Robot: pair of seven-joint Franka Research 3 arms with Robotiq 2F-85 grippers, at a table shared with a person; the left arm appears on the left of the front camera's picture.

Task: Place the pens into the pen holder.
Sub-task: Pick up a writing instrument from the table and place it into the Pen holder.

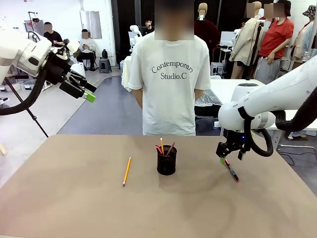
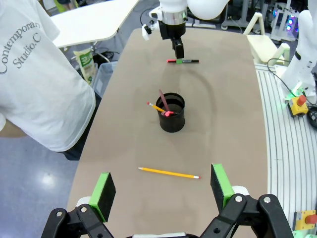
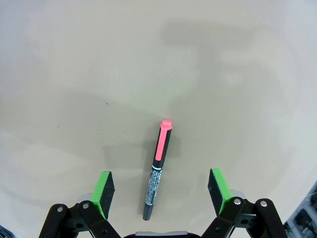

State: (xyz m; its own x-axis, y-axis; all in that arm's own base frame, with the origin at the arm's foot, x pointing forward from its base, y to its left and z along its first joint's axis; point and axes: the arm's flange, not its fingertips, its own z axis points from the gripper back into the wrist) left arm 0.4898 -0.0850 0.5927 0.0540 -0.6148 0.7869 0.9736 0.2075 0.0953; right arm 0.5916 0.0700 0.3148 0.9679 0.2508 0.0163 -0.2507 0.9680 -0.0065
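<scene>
A black mesh pen holder (image 1: pixel 166 160) (image 2: pixel 173 112) stands mid-table with several pens sticking out of it. A yellow-orange pencil (image 1: pixel 127 171) (image 2: pixel 169 173) lies flat on the table to its left. A black pen with a pink-red cap (image 1: pixel 231 169) (image 3: pixel 157 166) (image 2: pixel 183 61) lies to the holder's right. My right gripper (image 1: pixel 225 157) (image 3: pixel 161 186) hangs open just above this pen, fingers either side of it, not touching. My left gripper (image 1: pixel 88 93) (image 2: pixel 162 186) is open and empty, raised high at the left, looking down on the pencil.
A person in a white T-shirt (image 1: pixel 171 79) stands at the table's far edge behind the holder. The brown tabletop (image 1: pixel 74 198) is bare in front. A second table and floor lie beyond the far edge.
</scene>
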